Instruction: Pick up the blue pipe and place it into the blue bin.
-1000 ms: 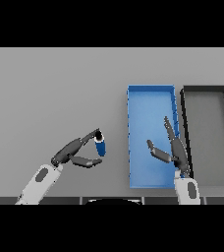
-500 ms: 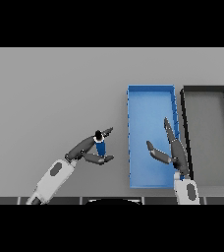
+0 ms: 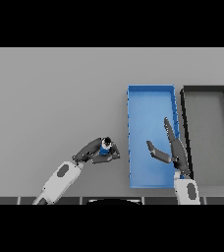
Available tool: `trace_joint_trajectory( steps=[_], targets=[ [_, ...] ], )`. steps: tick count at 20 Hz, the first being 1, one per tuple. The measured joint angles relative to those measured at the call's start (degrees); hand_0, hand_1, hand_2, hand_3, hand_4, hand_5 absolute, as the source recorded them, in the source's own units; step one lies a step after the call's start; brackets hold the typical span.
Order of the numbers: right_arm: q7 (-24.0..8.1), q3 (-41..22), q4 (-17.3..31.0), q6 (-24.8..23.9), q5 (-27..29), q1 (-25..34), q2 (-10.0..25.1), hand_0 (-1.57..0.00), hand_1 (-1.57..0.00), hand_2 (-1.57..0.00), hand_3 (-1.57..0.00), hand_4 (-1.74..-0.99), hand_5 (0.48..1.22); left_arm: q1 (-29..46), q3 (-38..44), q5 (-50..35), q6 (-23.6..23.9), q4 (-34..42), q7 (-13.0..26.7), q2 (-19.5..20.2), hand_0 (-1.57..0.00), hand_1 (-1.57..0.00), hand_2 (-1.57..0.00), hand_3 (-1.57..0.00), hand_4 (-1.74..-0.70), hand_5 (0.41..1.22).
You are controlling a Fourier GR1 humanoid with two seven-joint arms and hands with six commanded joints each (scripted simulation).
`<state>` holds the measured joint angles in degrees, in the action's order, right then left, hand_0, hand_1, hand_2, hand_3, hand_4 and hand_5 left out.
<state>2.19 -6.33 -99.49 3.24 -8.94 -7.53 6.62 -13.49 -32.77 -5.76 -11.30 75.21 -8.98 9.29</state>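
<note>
We see the left hand (image 3: 97, 151) clamped on the blue pipe (image 3: 104, 149), lower centre, left of the blue bin (image 3: 150, 96). The right hand (image 3: 170, 147) spreads straight fingers over the bin's lower right.

Bare grey table (image 3: 50, 98), sorting bins (image 3: 205, 91)

Grey counter (image 3: 50, 98): flat, uniform, spans whole view. Black bin (image 3: 206, 90): rectangular, open-topped, dark rim, grey floor visible inside; sits on counter at its right end, long axis running away from near edge. Nothing seen inside black bin.
</note>
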Motion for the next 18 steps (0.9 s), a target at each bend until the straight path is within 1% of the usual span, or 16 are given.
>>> trace_joint_trajectory(
  steps=[1, 2, 3, 4, 6, 7, 8, 10, 12, 13, 14, 16, 17, 18],
  targets=[
    [-0.23, 0.89, 0.50, 0.13, 0.47, 0.46, 0.82, 0.00, 0.00, 0.00, 0.00, -1.191, 0.602, 0.30, -0.22, 0.50, 0.67, 0.08, -1.28, 0.24, -1.29, -1.34, -1.35, -1.27, -1.65, 1.125],
    [1.17, 0.29, -0.07, 0.03, 0.18, -0.19, 0.26, 0.00, 0.00, 0.00, 0.00, -1.190, 0.600, 0.02, -0.19, 1.02, 1.42, -0.50, -2.54, 0.11, -1.35, -1.38, -1.40, -1.32, -1.67, 1.144],
    [0.12, 0.29, -0.41, -0.03, 0.44, 0.65, 0.08, 0.00, 0.00, 0.00, 0.00, -1.192, 0.602, 0.12, -0.44, 1.13, 1.64, -0.54, -3.03, -0.17, -1.39, -1.42, -1.43, -1.35, -1.68, 1.160],
    [-0.36, 0.14, -0.23, 0.19, 0.21, 0.24, 0.29, 0.00, 0.00, 0.00, 0.00, -1.189, 0.601, 0.87, -0.65, 1.01, 1.90, 0.66, -3.13, -0.16, -1.43, -1.45, -1.46, -1.38, -1.69, 1.172],
    [-0.73, 0.02, 0.25, -0.10, -0.26, 0.59, 0.09, 0.00, 0.00, 0.00, 0.00, -1.187, 0.603, -0.17, 0.14, 0.37, 3.46, 2.46, -2.65, -1.03, -1.48, -1.49, -1.50, -1.42, -1.71, 1.190],
    [-0.87, 0.07, 0.45, -0.27, -0.56, 0.93, 0.23, 0.00, 0.00, 0.00, 0.00, -1.187, 0.605, 0.32, -0.23, 0.26, 3.89, 4.44, -3.21, -1.24, -1.50, -1.51, -1.51, -1.44, -1.72, 1.196],
    [0.14, -0.21, 0.21, -0.13, -0.77, 0.42, 0.23, 0.00, 0.00, 0.00, 0.00, -1.183, 0.606, -0.41, 0.05, -0.22, 4.15, 5.12, -2.13, -1.58, -1.51, -1.52, -1.52, -1.45, -1.72, 1.201],
    [-0.03, 0.47, 0.94, -0.38, -0.67, 0.86, 0.63, 0.00, 0.00, 0.00, 0.00, -1.172, 0.603, -0.70, -0.15, -0.88, 3.84, 8.07, -1.97, -1.27, -1.53, -1.54, -1.54, -1.46, -1.73, 1.208],
    [1.49, 0.21, 0.67, -0.58, -1.13, -0.12, 0.47, 0.00, 0.00, 0.00, 0.00, -1.157, 0.600, -0.94, -0.86, -1.25, 3.79, 10.20, -0.40, -1.85, -1.55, -1.55, -1.55, -1.48, -1.73, 1.213],
    [0.94, 0.61, 0.42, -0.61, -0.81, 0.10, 0.77, 0.00, 0.00, 0.00, 0.00, -1.149, 0.599, -0.81, -1.09, -1.24, 3.93, 12.14, 0.29, -1.42, -1.55, -1.55, -1.56, -1.48, -1.73, 1.214],
    [0.54, 0.94, 0.73, -0.54, -0.53, 0.76, 0.95, 0.00, 0.00, 0.00, 0.00, -1.144, 0.601, -1.92, -1.17, -1.28, 4.18, 12.69, 2.68, -1.81, -1.56, -1.56, -1.56, -1.49, -1.74, 1.216],
    [1.85, 0.92, 0.54, -0.08, -0.36, 0.16, 1.27, 0.00, 0.00, 0.00, 0.00, -1.136, 0.604, -2.57, -1.24, -1.38, 4.29, 14.03, 5.07, -1.59, -1.56, -1.56, -1.56, -1.49, -1.74, 1.218],
    [2.13, 1.20, 0.83, -0.07, -0.32, 0.27, 1.57, 0.00, 0.00, 0.00, 0.00, -1.133, 0.606, -2.11, -1.72, -1.24, 4.22, 14.68, 5.50, -1.44, -1.56, -1.56, -1.56, -1.49, -1.74, 1.218],
    [3.22, 0.89, 0.37, -0.13, -0.73, -0.30, 1.55, 0.00, 0.00, 0.00, 0.00, -1.128, 0.605, -2.34, -1.99, -0.89, 4.34, 14.92, 5.90, -1.61, -1.56, -1.57, -1.57, -1.50, -1.74, 1.219]
  ],
)
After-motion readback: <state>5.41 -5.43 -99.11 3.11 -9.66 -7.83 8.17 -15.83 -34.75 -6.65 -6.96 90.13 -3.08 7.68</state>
